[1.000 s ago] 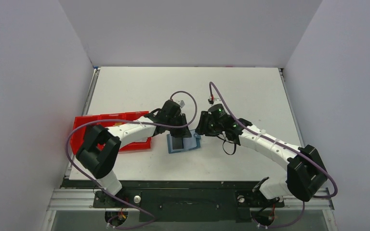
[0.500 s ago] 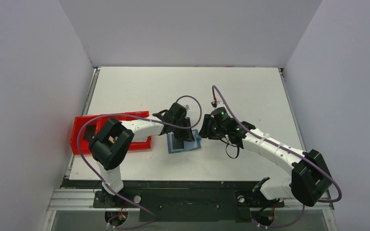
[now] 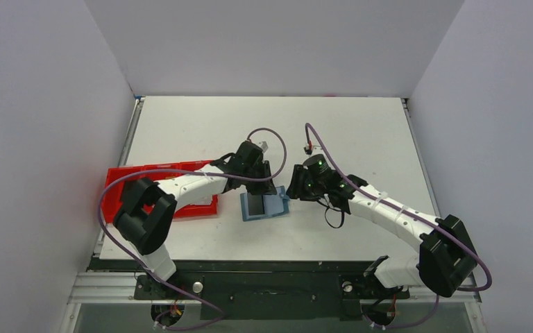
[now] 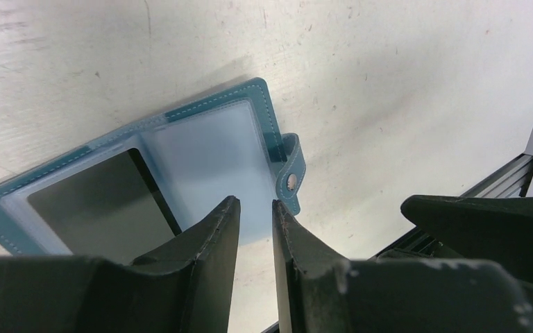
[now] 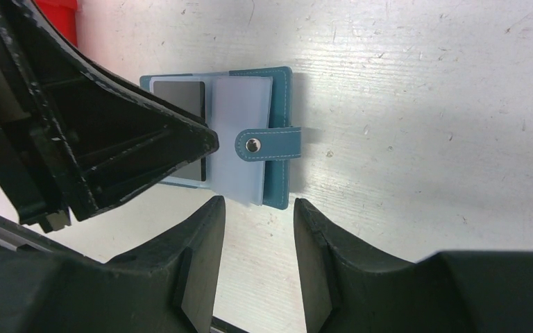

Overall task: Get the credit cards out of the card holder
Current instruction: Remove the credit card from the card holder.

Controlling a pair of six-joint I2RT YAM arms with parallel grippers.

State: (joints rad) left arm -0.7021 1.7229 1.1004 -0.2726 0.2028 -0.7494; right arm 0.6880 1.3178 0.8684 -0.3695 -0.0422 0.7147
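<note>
Top external view gives us the white table [image 3: 333,132] with the card holder [image 3: 262,207] lying open and flat near its middle, a little to the right of the red tray [image 3: 121,177], a hard plastic tray partly under the left arm. We see the left gripper [image 3: 262,184] over the holder's far edge and the right gripper [image 3: 293,187] just beside the holder's right side.

From the left wrist, we read the holder as teal-blue, leather-like material with pale stitching along a rounded rim and frosted clear plastic sleeves inside. 1 dark grey card [image 4: 90,208], flat, glossy and round-cornered, sits in 1 sleeve. The sleeve beside it looks milky, and we cannot tell what it contains. A narrow tab [image 4: 290,173] with a round metal snap sticks out from the holder's edge. The left gripper's 2 matte black, wedge-shaped fingers stand only a narrow slit apart over the milky sleeve, with nothing between them. We cannot tell whether their tips touch it.

From the right wrist, we see the right gripper's 2 smooth black fingers parted more widely, with bare scuffed table in the gap and nothing gripped. Their tips sit just beside the holder's edge. 1 finger of the left gripper points its tip at the seam between the dark card and the milky sleeve.
</note>
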